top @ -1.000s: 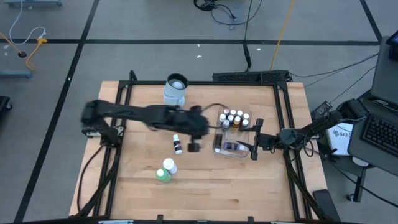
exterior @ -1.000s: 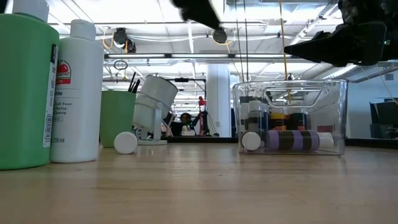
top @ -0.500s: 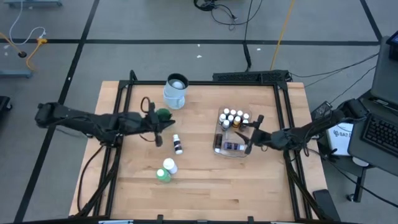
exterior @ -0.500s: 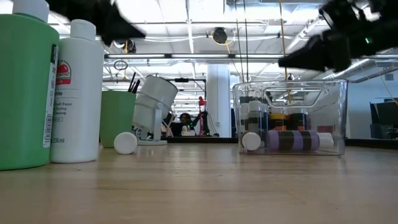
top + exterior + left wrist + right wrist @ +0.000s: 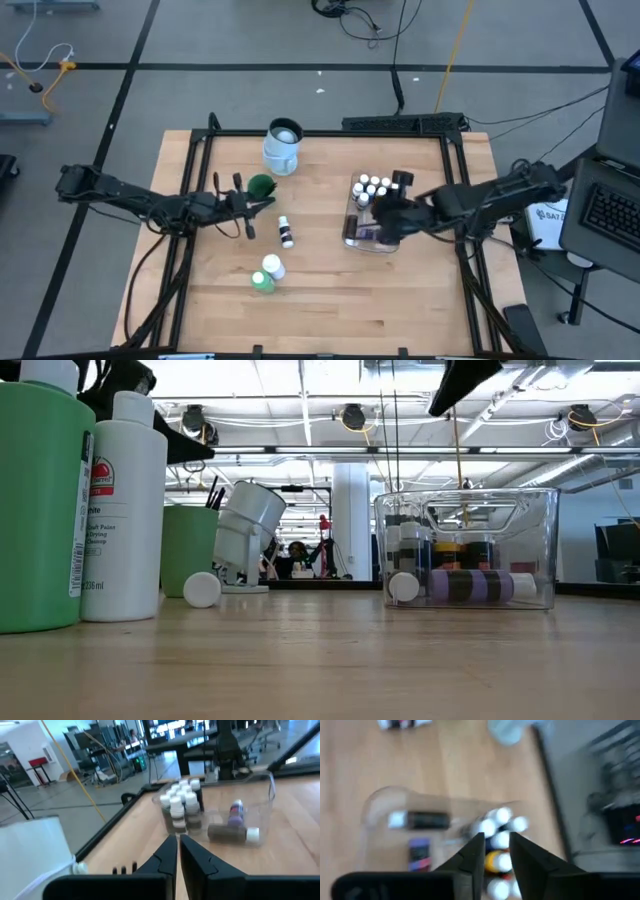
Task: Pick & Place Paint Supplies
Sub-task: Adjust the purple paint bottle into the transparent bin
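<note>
one clear tub (image 5: 372,238), one white mug (image 5: 282,144), one large green bottle (image 5: 263,277), one small bottle (image 5: 286,232) loose on the counter (image 5: 330,290), about seven white-capped small bottles (image 5: 374,188) standing in the tub.

I see open desk (image 5: 340,290) along the near edge; the clear tub (image 5: 372,222), mug (image 5: 282,145), green cup (image 5: 261,185) and two standing bottles (image 5: 266,274) block the middle.

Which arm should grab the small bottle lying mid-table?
Probably left. The left gripper hangs just beside the bottle, nothing visibly held; the right gripper is over the tub.
</note>
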Robot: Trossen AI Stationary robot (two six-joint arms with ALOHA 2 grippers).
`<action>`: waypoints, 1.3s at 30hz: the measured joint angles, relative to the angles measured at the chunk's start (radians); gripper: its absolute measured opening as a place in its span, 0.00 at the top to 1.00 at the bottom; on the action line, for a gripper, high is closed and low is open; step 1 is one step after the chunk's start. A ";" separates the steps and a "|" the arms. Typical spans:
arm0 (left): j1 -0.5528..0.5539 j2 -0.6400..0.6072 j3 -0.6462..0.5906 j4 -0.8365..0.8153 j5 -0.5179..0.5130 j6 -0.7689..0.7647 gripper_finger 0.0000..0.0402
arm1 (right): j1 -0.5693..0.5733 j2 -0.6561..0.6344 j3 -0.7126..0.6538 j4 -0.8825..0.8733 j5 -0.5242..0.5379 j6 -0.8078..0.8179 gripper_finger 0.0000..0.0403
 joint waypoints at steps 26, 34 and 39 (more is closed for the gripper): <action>0.001 0.000 0.000 0.019 0.009 0.027 0.94 | -0.143 0.237 -0.116 0.074 -0.547 -0.052 0.48; 0.001 0.000 0.000 0.018 0.010 0.022 0.94 | -0.182 0.237 -0.227 0.146 -0.547 -0.122 0.49; 0.001 0.000 0.001 0.018 0.010 0.017 0.94 | -0.190 0.237 -0.269 0.191 -0.553 -0.153 0.49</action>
